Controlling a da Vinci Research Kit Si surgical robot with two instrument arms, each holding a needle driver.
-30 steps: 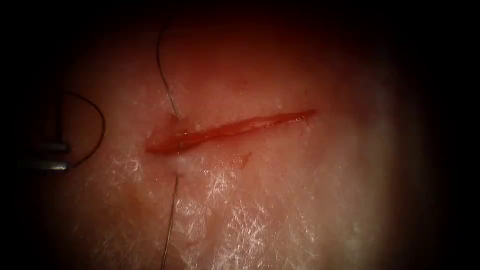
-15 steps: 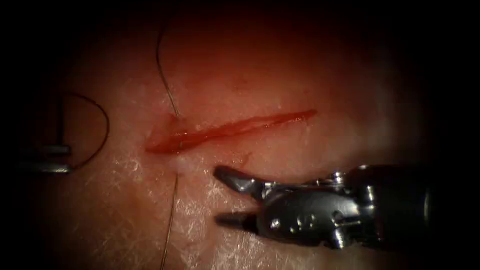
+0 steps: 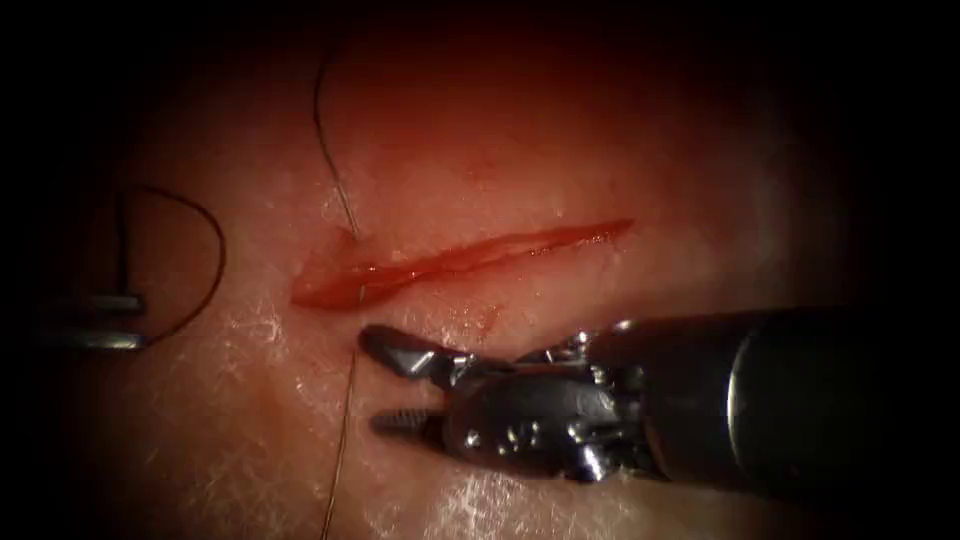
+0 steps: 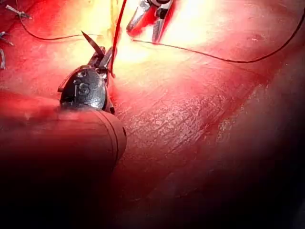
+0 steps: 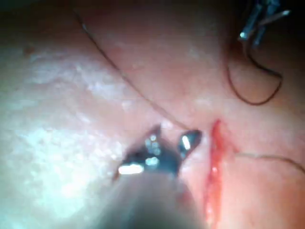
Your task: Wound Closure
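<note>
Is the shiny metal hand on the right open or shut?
Open. The right hand has its two fingers spread apart like a beak, holding nothing, with the thread running past their tips just below the cut.

In the endoscope view, light falls on the middle of the tissue (image 3: 600, 160) and the edges sink into darkness, where the left tool (image 3: 138, 320) holding the needle (image 3: 205, 270) is dim. Small glints lie on the right tool (image 3: 372, 382). In the left wrist view there is strong glare on the tissue.

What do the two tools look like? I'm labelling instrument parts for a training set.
The right arm's hand has two slim silvery metal jaws, one ridged, on a shiny wristed joint with small round pins, ending a thick dark shaft. The left arm's hand has thin pointed jaws on a dark rounded housing with stamped markings.
</note>
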